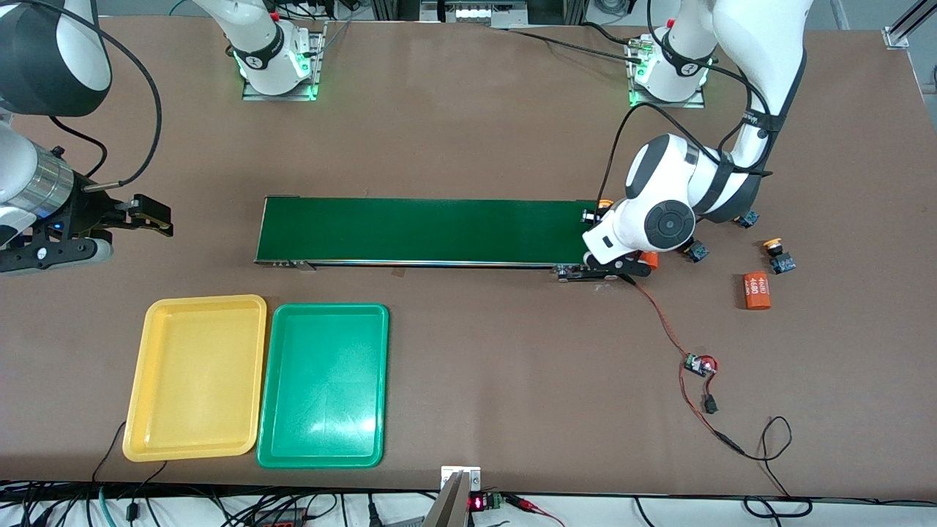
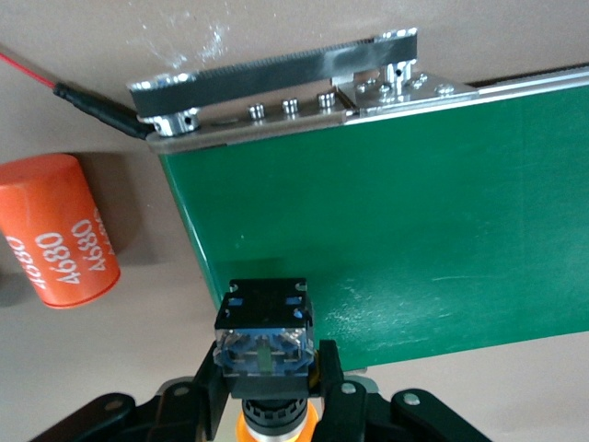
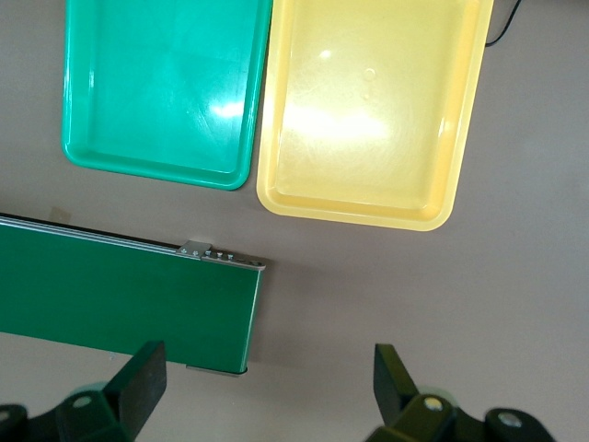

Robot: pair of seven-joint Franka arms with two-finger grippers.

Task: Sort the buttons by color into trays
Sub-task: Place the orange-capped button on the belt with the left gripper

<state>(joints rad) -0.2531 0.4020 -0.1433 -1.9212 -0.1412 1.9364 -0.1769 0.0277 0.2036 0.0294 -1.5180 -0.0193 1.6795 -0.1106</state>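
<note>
- The left pincer (image 2: 267, 391) is clenching 1 orange-capped button (image 2: 265, 343) over the conveyor belt (image 1: 432, 230) at center right of the front view, apparently to send it trayward.
- The right pincer (image 3: 267, 382) is waiting released at the left edge, above the yellow tray (image 1: 198, 377) and green tray (image 1: 322, 384) at lower left, likely for pickup.

a yellow-orange-capped push button with a black-and-blue body (image 2: 265, 345) is held over the belt's end; another (image 1: 777, 254) lies on the table. the shallow yellow plastic tray (image 1: 196, 377) and green plastic tray (image 1: 323, 386) sit side by side, empty.
</note>
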